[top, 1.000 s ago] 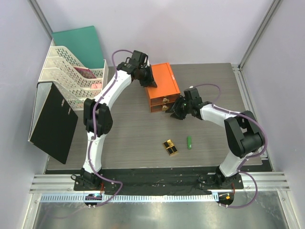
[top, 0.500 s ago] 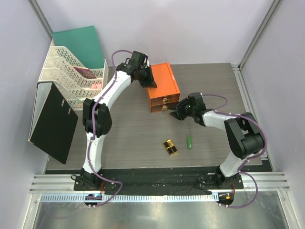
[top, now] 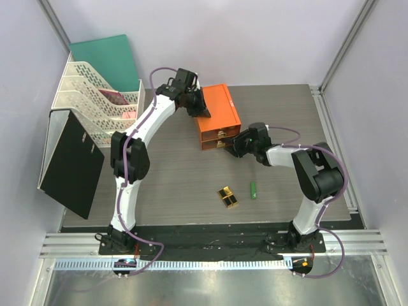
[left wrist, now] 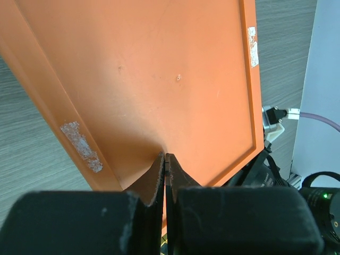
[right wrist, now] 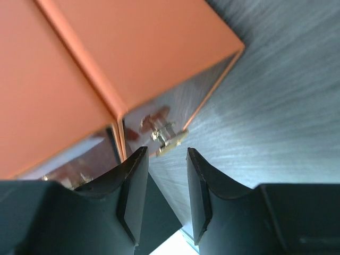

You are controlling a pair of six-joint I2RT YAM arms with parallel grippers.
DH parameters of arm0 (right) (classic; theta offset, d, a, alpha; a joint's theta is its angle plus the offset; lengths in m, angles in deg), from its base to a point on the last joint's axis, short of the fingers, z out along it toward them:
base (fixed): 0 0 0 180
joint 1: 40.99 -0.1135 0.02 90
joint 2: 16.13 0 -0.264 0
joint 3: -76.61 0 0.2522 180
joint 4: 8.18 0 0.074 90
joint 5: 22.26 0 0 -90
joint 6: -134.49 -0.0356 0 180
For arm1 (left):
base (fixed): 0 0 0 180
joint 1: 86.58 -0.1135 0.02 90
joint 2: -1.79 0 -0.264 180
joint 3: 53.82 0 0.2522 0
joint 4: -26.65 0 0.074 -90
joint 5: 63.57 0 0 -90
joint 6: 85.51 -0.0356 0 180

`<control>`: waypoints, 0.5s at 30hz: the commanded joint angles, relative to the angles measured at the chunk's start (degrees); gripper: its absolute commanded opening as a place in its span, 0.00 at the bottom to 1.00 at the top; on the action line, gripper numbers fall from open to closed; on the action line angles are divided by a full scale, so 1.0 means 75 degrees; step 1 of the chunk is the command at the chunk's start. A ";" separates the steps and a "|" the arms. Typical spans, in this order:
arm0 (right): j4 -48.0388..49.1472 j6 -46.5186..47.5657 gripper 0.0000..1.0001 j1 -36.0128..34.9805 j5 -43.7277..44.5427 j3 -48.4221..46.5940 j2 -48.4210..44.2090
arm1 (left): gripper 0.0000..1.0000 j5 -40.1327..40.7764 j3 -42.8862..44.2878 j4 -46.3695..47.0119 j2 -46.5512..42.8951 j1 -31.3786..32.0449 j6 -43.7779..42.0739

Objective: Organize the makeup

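The orange drawer box (top: pixel 217 113) stands at the table's middle back. My left gripper (top: pixel 195 103) is shut and empty, its tips pressed on the box's top (left wrist: pixel 175 79); in the left wrist view the gripper (left wrist: pixel 165 158) shows closed fingers. My right gripper (top: pixel 233 146) is open at the box's drawer front. In the right wrist view the gripper (right wrist: pixel 164 159) has a small gold drawer handle (right wrist: pixel 169 139) just ahead of its tips, not gripped. Black-and-gold lipstick cases (top: pixel 227 196) and a small green tube (top: pixel 253 190) lie on the table nearer the front. No peach bottles are in view.
A white file rack (top: pixel 95 102) with a green folder (top: pixel 108 57) behind it stands at the back left. A black binder (top: pixel 70 162) leans at the left edge. Pale walls enclose the table (top: pixel 178 172) on three sides.
My right gripper has moved closer to the drawer front of the orange box. The left gripper has stayed on the box's top. The makeup has not moved.
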 commanded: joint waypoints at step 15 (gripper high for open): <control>-0.1139 -0.0008 0.10 -0.0028 -0.0081 -0.1023 0.0648 | 0.00 0.0118 -0.0247 -0.1125 0.0304 0.0011 -0.0430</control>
